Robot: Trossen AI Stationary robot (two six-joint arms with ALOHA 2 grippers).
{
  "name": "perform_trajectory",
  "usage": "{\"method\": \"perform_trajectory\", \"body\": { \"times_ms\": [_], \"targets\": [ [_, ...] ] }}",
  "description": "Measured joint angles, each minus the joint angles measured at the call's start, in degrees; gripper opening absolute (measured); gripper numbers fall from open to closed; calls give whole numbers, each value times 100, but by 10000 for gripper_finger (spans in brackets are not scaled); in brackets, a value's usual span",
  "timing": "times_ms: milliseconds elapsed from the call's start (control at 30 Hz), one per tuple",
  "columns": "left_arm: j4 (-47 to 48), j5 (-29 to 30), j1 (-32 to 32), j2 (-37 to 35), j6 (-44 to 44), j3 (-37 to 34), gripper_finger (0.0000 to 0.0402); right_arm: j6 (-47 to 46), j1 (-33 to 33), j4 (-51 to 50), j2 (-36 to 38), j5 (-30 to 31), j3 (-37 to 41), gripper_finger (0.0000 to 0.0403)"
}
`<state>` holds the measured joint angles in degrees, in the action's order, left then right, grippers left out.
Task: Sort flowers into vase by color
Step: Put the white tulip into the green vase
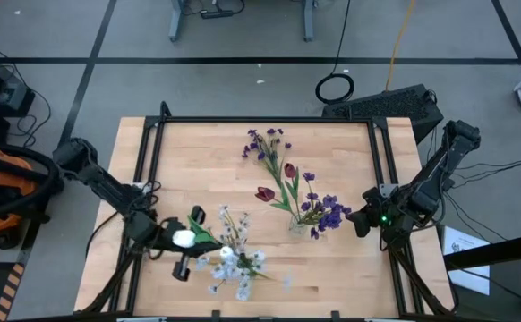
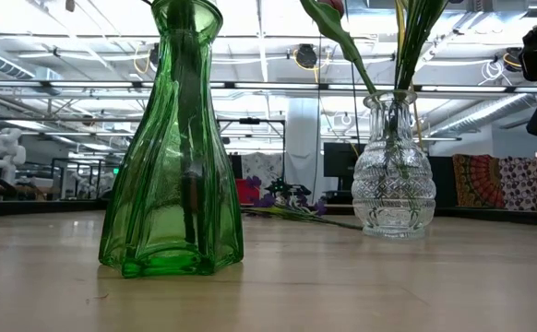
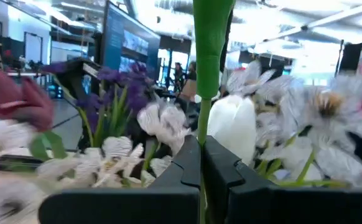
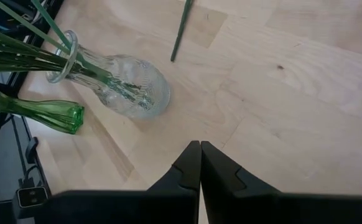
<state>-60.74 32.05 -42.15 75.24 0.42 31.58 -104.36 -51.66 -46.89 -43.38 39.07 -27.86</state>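
My left gripper (image 1: 178,243) is shut on a white bud flower (image 1: 185,238) at the near left of the table, beside the white sprays (image 1: 234,261) standing in the green vase (image 2: 172,148). The clear vase (image 1: 297,224) holds purple clusters (image 1: 329,213) and two dark red tulips (image 1: 265,192). One purple flower (image 1: 265,143) lies flat on the far part of the table. My right gripper (image 1: 357,220) is shut on nothing and hovers right of the clear vase (image 4: 125,84). My left gripper pinches the white bud flower's green stem (image 3: 202,127) between its two fingers, below the green leaves. The stem runs up past the fingertips, and the flower is lifted clear of the table beside the white sprays.
A black frame (image 1: 243,120) borders the wooden table. Bare wood lies between the two vases and along the near right side (image 1: 350,277). The lying purple flower's stem end (image 4: 181,31) shows ahead of my right gripper. Cables and a keyboard lie on the floor beyond the far edge.
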Motion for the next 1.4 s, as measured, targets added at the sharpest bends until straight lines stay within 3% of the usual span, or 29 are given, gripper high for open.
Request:
{"method": "perform_trajectory", "body": {
  "times_ms": [400, 900, 1400],
  "targets": [
    [473, -206, 275, 757, -3, 355, 0, 2, 0, 4, 4, -9, 0, 0],
    [193, -38, 278, 508, 335, 355, 0, 47, 0, -12, 4, -13, 0, 0],
    [1298, -31, 319, 508, 285, 355, 18, 48, -1, -16, 7, -11, 0, 0]
  ]
}}
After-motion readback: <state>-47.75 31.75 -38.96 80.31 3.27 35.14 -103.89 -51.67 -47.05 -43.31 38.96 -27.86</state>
